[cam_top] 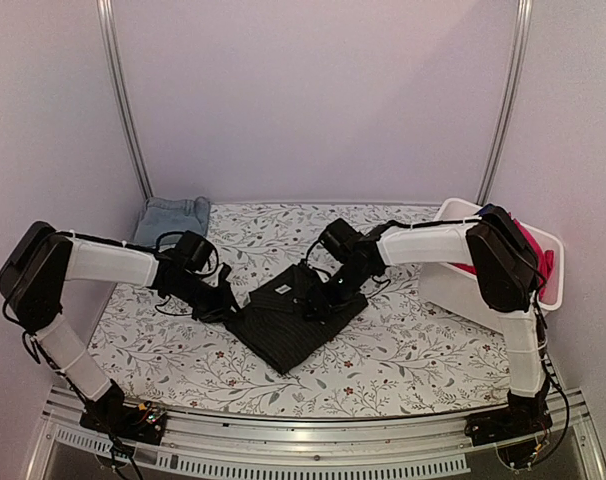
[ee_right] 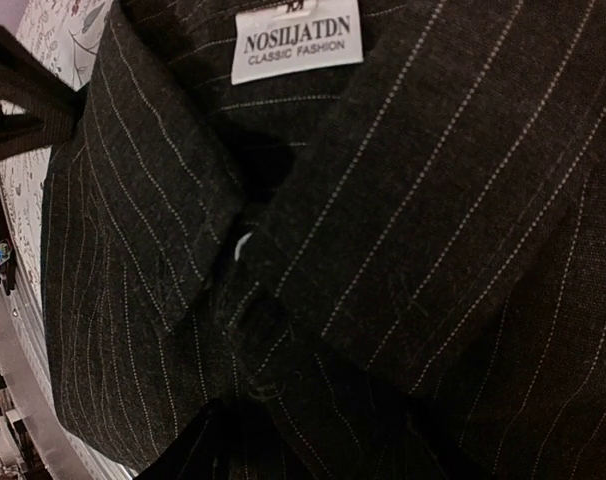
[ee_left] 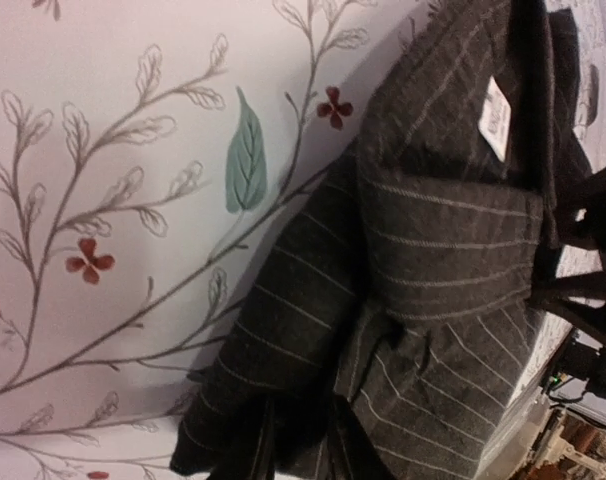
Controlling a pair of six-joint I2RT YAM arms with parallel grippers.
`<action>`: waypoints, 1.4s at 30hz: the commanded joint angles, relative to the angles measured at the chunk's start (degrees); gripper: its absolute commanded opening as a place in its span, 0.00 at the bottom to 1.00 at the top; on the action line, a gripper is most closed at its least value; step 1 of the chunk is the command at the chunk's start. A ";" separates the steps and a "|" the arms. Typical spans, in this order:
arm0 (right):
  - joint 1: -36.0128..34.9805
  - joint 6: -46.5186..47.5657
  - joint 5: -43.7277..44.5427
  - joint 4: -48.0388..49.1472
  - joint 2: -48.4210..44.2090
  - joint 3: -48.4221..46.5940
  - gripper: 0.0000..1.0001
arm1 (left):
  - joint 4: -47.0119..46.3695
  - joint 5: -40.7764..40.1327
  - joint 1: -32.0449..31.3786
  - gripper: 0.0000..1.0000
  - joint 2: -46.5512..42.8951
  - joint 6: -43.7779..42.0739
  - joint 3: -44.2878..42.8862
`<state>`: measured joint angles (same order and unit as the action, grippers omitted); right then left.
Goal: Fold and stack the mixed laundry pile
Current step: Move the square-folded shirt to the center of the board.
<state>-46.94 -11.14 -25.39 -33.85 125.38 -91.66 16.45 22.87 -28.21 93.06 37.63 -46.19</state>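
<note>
Centre of the floral-covered tabletop: a black pinstriped collared shirt, lying folded. The left arm's fingers pinch its bunched left-hand edge, and the right arm's fingers sit at the collar, whether gripping or not cannot be told. Probable fault: a shallow or multi-layer pinch, so that a pull either slips free or drags the whole shirt askew.

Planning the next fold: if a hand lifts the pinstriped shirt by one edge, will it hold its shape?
Probably not: the shirt lies in soft creases, so it should droop. Its collar looks doubled over, likely slightly stiffer.
</note>
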 commanded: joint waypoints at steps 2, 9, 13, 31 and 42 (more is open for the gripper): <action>-6.77 -4.37 -7.01 -0.15 -3.49 5.30 0.55 | 1.84 -1.79 7.49 0.18 7.65 -5.60 -7.35; -8.08 -12.63 -10.73 5.62 -12.14 5.44 0.63 | 3.63 5.26 14.69 0.30 7.23 -11.91 -12.51; -2.18 -13.08 -6.99 4.51 -17.71 7.95 0.64 | 4.73 10.04 14.79 0.43 -1.28 -14.50 -7.62; 4.22 0.15 3.20 -4.79 -9.24 8.32 0.60 | 4.27 8.29 6.52 0.46 -7.24 -14.40 3.53; 5.11 2.15 1.44 -4.62 -5.24 5.64 0.60 | 5.36 4.21 4.35 0.45 -2.47 -14.01 2.43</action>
<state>-42.19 -10.46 -22.90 -38.48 117.69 -83.68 20.93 29.12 -23.27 89.56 24.01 -42.85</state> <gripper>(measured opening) 0.603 0.465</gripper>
